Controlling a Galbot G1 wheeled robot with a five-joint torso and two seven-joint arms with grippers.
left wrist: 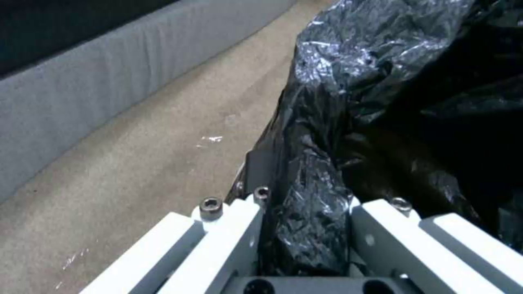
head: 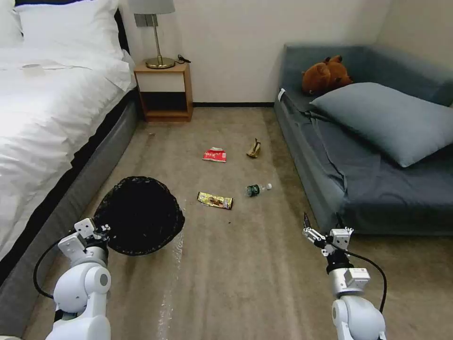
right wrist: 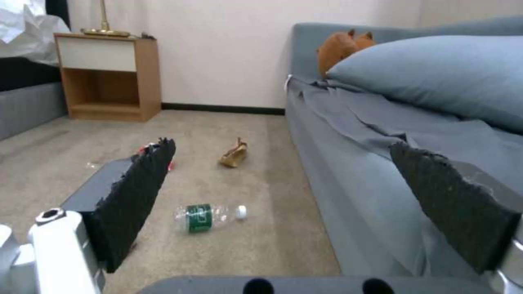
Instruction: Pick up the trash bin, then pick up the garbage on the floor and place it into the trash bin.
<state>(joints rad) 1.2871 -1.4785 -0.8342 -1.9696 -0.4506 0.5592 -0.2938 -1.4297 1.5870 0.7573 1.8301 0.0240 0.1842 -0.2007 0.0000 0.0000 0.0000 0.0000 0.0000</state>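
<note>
The left gripper is clenched on the rim of the bin, at about 8 o'clock of its mouth; in the left wrist view the white fingers pinch a fold of the black bag between them. The bin is tilted, its dark opening facing the head camera, beside the bed at the lower left of the carpet.

The right gripper hangs released near the sofa, its black pads spread wide with nothing between them.

Four bits of garbage lie apart on the carpet. From the bottle, which lies on its side, the wrapper is at about 8 o'clock, the packet at about 10 o'clock, and the scrap at 12 o'clock. In the right wrist view the bottle lies between the pads, with the scrap farther off.

A plush toy and a pillow sit on the sofa, and a nightstand with a lamp stands by the far wall
</note>
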